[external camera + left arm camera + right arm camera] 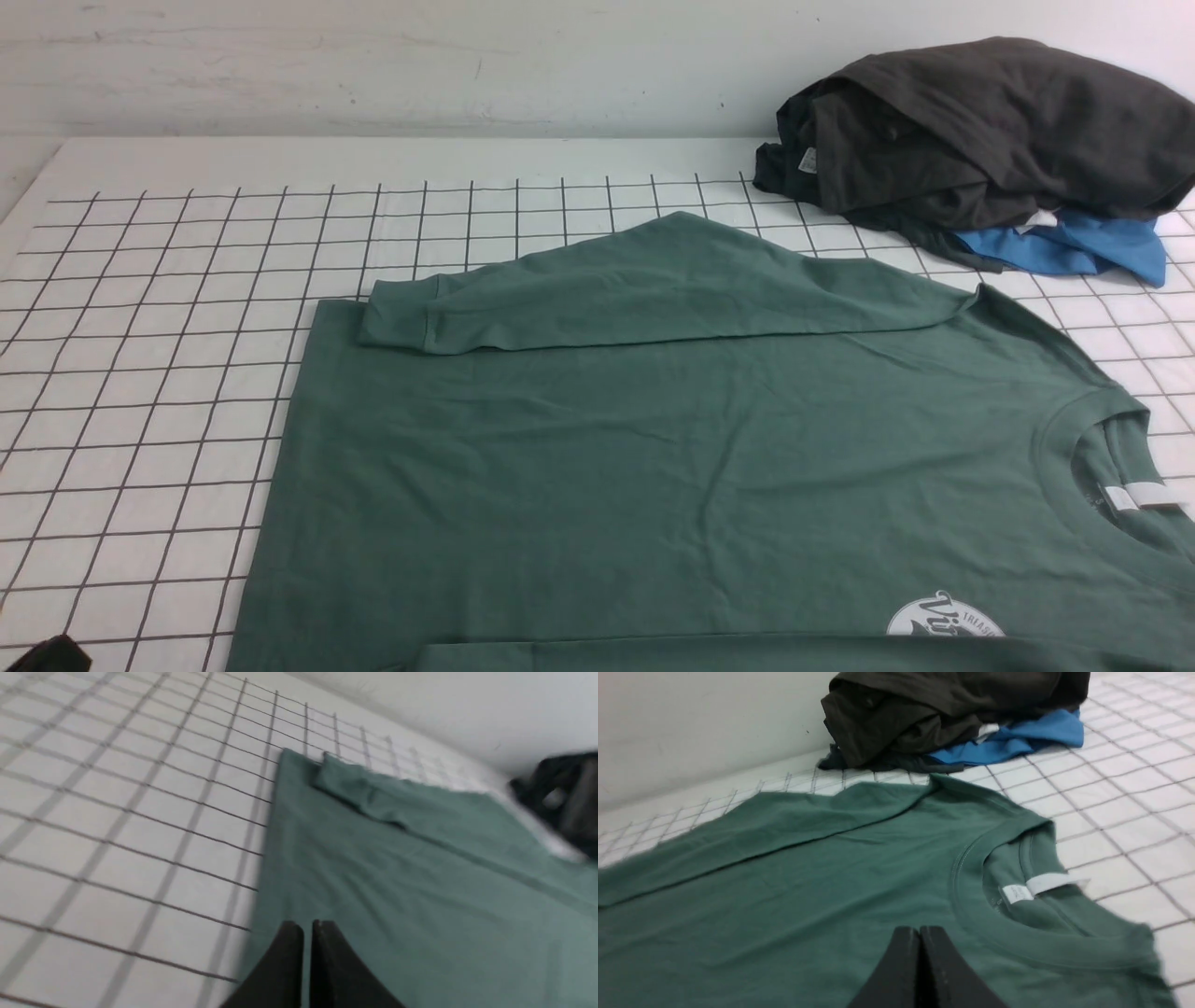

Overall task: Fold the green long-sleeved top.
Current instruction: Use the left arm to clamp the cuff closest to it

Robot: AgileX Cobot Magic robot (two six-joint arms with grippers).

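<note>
The green long-sleeved top [653, 448] lies flat on the gridded table, hem to the left and ribbed neck with white label [1134, 497] to the right. Its far sleeve [597, 299] is folded across the body, cuff toward the hem. A second green layer [709, 655] shows along the front view's bottom edge, beside the white chest logo [943, 618]. My left gripper [308, 926] hovers shut and empty over the top [397, 882] near the hem edge. Shut and empty too, my right gripper [920, 931] hangs above the chest of the top [808, 891], just short of the collar [1017, 942].
A dark charcoal garment [990, 131] is heaped on a bright blue one [1074, 247] at the table's back right, close to the top's far shoulder. The white gridded table surface [140, 373] stretches left of the hem. A wall runs behind the table.
</note>
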